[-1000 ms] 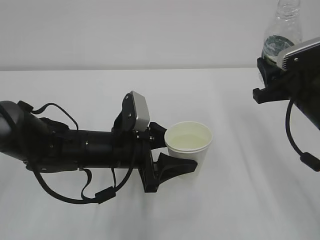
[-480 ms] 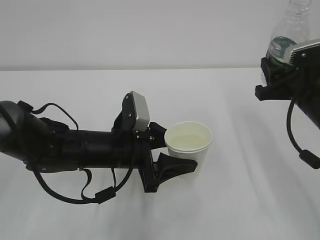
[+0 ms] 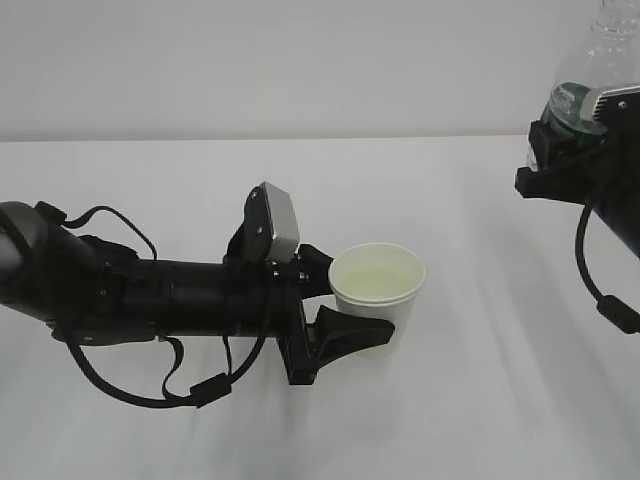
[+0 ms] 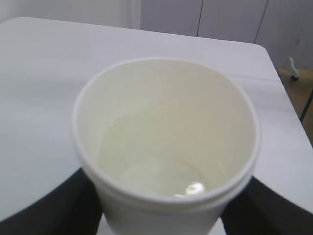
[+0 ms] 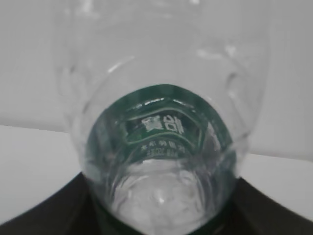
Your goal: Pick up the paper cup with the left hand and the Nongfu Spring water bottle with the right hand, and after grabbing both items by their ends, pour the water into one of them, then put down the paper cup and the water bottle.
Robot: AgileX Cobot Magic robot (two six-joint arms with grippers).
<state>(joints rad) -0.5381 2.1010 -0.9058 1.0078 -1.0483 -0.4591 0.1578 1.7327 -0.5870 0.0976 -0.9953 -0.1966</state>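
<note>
Cup [image 3: 377, 290] of water [image 4: 161, 171] sits clamped in left gripper [image 3: 345, 300]; right gripper [image 3: 560, 155] grips the bottle [image 3: 590, 75]; a hasty set-down could slosh it.

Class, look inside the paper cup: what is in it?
The paper cup holds shallow clear water over its pale bottom. Its underside and the table beneath are hidden.

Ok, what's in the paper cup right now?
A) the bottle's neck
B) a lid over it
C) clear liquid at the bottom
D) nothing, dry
C: the left wrist view shows clear liquid pooled low in the open paper cup, glinting near the front wall.
</note>
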